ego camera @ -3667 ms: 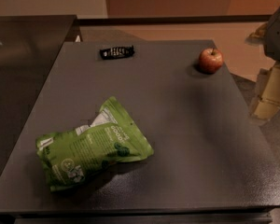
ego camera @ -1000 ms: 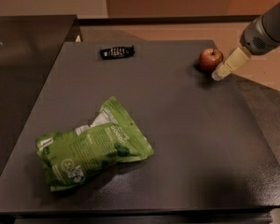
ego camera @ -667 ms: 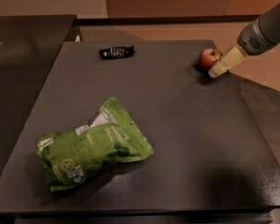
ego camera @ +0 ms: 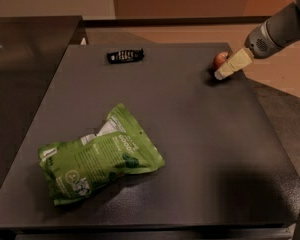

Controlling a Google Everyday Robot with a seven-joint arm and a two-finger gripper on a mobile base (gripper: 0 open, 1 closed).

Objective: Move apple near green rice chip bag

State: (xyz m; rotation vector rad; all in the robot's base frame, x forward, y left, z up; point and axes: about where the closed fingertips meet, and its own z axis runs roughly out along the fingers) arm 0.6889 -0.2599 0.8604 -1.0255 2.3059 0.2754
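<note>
The red apple [ego camera: 220, 59] sits near the far right edge of the dark table [ego camera: 190, 134], mostly hidden behind my gripper. The green rice chip bag [ego camera: 97, 156] lies crinkled at the front left of the table, far from the apple. My gripper [ego camera: 225, 70] comes in from the upper right on a grey arm, its cream-coloured tip right at the apple's front right side.
A small black rectangular snack bar lies at the far middle-left of the table. A dark counter [ego camera: 25, 59] adjoins the table on the left. The table's right edge drops to a tan floor [ego camera: 285, 79].
My gripper has moved from the right side, off the table, in to the apple and now covers most of it. The apple, bag and snack bar have not moved.
</note>
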